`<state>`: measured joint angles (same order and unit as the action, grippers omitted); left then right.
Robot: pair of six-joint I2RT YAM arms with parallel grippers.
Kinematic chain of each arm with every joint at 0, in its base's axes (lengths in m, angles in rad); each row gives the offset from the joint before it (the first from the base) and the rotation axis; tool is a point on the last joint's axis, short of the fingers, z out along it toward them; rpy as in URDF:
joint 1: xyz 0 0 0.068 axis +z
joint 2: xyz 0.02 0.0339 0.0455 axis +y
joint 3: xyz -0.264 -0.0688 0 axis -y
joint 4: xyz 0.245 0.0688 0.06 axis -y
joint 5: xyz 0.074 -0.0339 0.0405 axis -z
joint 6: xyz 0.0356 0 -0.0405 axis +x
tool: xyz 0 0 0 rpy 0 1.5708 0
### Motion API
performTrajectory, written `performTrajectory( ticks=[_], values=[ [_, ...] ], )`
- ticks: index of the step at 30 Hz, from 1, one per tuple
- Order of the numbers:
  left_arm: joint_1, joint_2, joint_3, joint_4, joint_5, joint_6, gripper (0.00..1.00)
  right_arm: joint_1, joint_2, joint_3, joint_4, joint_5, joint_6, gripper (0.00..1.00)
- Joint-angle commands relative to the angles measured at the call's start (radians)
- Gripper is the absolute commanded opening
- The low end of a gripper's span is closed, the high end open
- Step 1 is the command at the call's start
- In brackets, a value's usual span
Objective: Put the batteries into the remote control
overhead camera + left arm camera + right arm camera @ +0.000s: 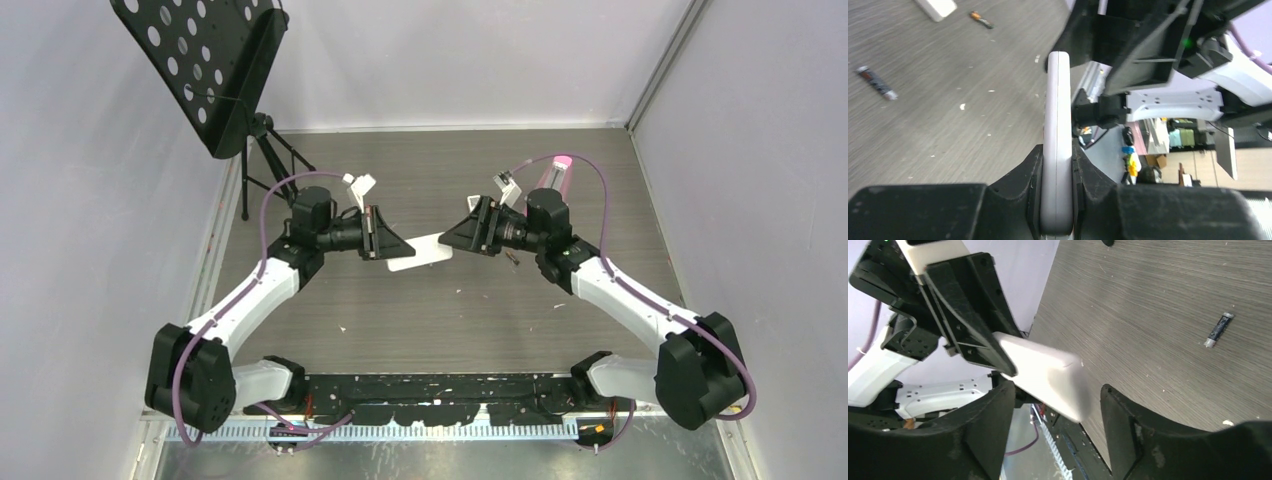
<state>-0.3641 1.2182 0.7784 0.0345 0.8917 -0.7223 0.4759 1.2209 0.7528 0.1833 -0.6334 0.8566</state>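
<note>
My left gripper (395, 248) is shut on the remote control (422, 253) and holds this white slab above the table. In the left wrist view it stands edge-on (1058, 100), pinched between both fingers of that gripper (1057, 150). My right gripper (1055, 390) is open, and its fingers stand on either side of the remote's free end (1043, 365) with gaps on both sides. One battery (1218, 330) lies on the table past the right gripper (452, 238); it also shows in the top view (512, 259). Two batteries (877, 83) (981, 19) appear in the left wrist view.
A black perforated music stand (205, 70) on a tripod stands at the back left. The end of another white object (937, 7) lies on the table near one battery. A pink item (560, 170) lies behind the right arm. Walls close in the table on three sides.
</note>
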Motion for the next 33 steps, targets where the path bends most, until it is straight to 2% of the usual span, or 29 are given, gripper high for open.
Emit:
performTrajectory(
  ticks=[1,4,9,13,16,19,22,26,30,33],
  values=[
    [0.018,-0.046,-0.004,0.148,0.174,-0.096,0.00,0.003,-0.049,0.020,-0.046,-0.035,-0.100,0.65],
    [0.035,-0.042,-0.008,0.186,0.207,-0.138,0.00,0.003,-0.060,0.020,-0.075,-0.049,-0.130,0.62],
    [0.037,-0.021,-0.015,0.275,0.256,-0.219,0.00,0.004,-0.045,0.002,0.072,-0.146,-0.053,0.54],
    [0.037,-0.008,-0.041,0.380,0.298,-0.299,0.00,0.006,-0.017,0.015,0.117,-0.181,-0.024,0.50],
    [0.037,-0.008,-0.045,0.399,0.306,-0.313,0.00,0.007,0.008,0.014,0.154,-0.206,0.004,0.45],
    [0.037,-0.011,-0.040,0.401,0.306,-0.313,0.00,0.011,0.024,0.013,0.189,-0.218,0.030,0.37],
    [0.037,-0.020,-0.037,0.402,0.310,-0.314,0.00,0.011,0.036,0.014,0.176,-0.222,0.024,0.18],
    [0.047,-0.037,-0.030,0.383,0.308,-0.315,0.00,0.005,0.047,0.000,0.163,-0.226,0.011,0.06],
    [0.069,-0.049,-0.030,0.374,0.285,-0.336,0.00,-0.011,0.054,-0.021,0.198,-0.243,0.019,0.03],
    [0.083,-0.046,-0.027,0.380,0.276,-0.356,0.00,-0.033,0.054,-0.064,0.366,-0.233,0.131,0.03]
  ],
)
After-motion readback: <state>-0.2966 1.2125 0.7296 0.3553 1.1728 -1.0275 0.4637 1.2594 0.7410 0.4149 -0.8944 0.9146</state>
